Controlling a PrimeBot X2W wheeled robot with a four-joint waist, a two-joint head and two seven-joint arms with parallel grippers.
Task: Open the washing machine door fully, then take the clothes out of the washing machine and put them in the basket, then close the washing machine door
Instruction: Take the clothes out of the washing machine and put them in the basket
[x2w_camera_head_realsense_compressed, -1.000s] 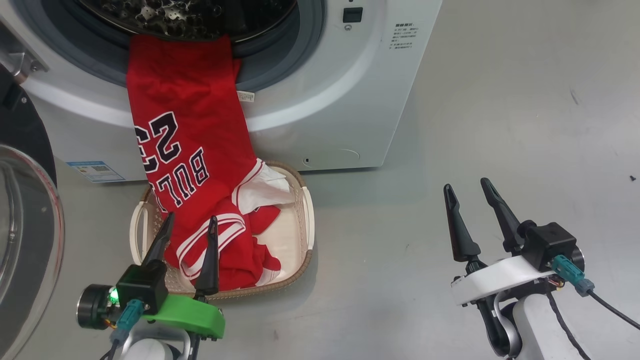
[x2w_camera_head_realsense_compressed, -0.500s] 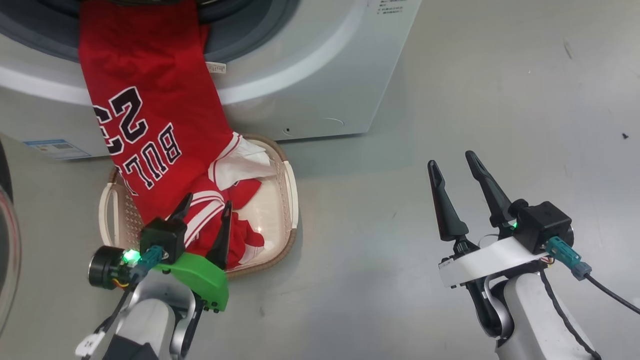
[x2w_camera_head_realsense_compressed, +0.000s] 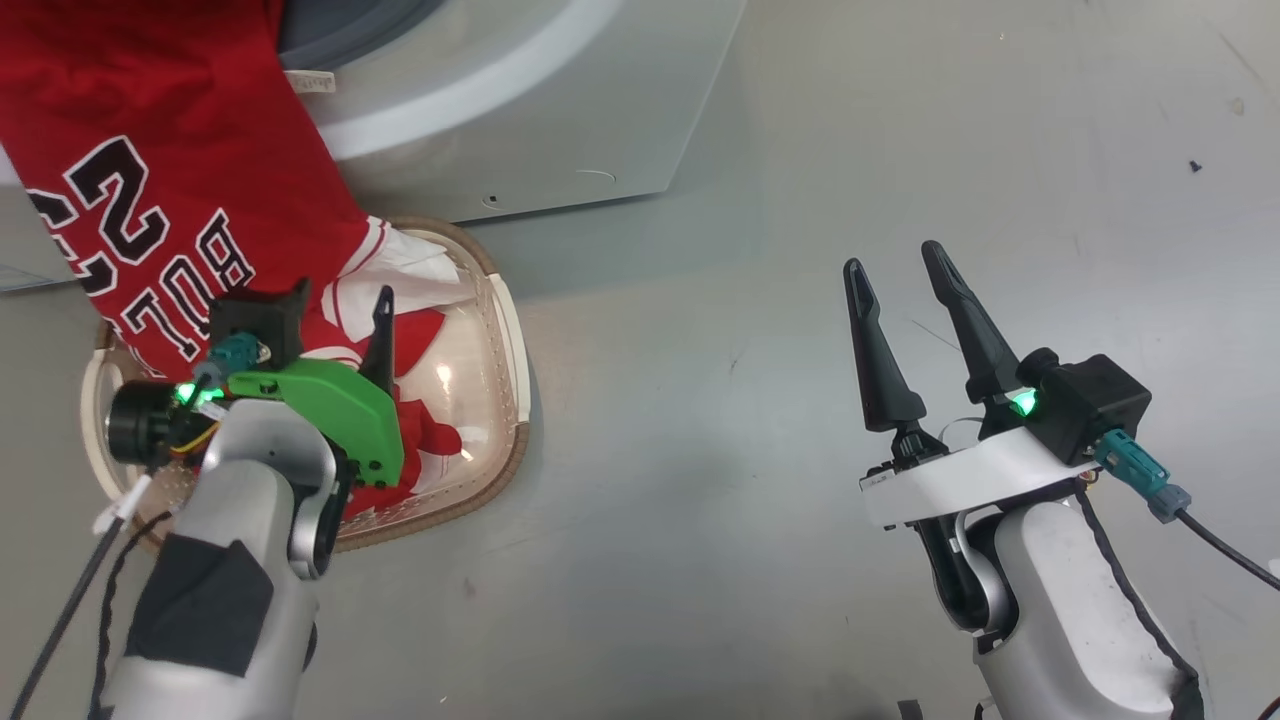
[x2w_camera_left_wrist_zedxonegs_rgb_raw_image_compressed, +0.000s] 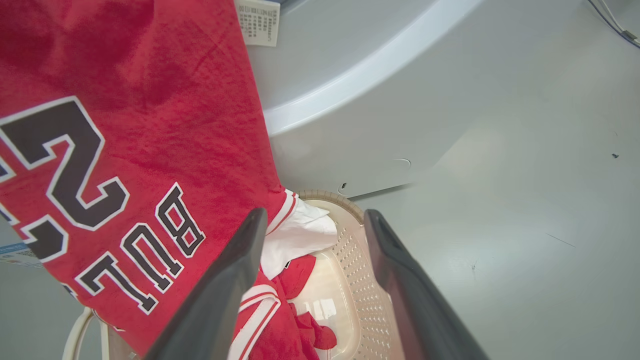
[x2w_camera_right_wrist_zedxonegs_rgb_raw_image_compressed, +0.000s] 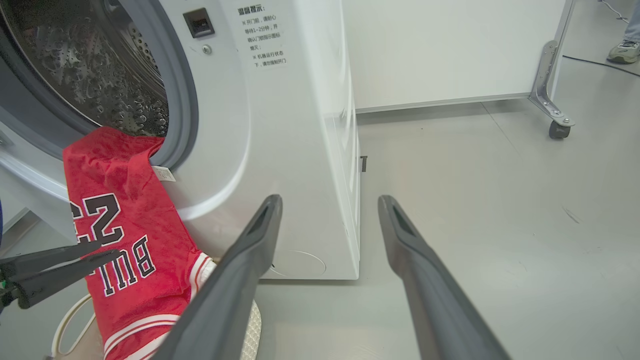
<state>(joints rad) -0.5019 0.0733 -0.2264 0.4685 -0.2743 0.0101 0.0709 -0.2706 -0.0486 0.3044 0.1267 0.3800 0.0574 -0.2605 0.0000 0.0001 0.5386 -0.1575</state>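
The left gripper (x2w_camera_head_realsense_compressed: 342, 292) is spread wide and holds nothing. In the left wrist view (x2w_camera_left_wrist_zedxonegs_rgb_raw_image_compressed: 315, 217) its 2 fingers frame the basket's far rim, with one finger (x2w_camera_left_wrist_zedxonegs_rgb_raw_image_compressed: 235, 270) just beside the jersey's hem. In the head view, 1 of those fingers is mostly hidden behind the gripper's own camera block.

The clothes (x2w_camera_head_realsense_compressed: 150, 130) hang from the drum's lip (x2w_camera_right_wrist_zedxonegs_rgb_raw_image_compressed: 115, 200) down the washing machine (x2w_camera_head_realsense_compressed: 560, 120) front, and the lower end is bunched in the basket (x2w_camera_head_realsense_compressed: 518, 400). The head view cuts off the jersey's top, and the arm and cloth cover the basket's left half.

The right gripper (x2w_camera_head_realsense_compressed: 892, 258) is also spread and empty, well apart over bare floor (x2w_camera_head_realsense_compressed: 700, 400) that lies open to the right of the basket.

Since 1.0 s ago the head camera has swung, pushing the machine toward the upper left. The left gripper has moved further over the basket toward the hem, while the right one keeps its pose.
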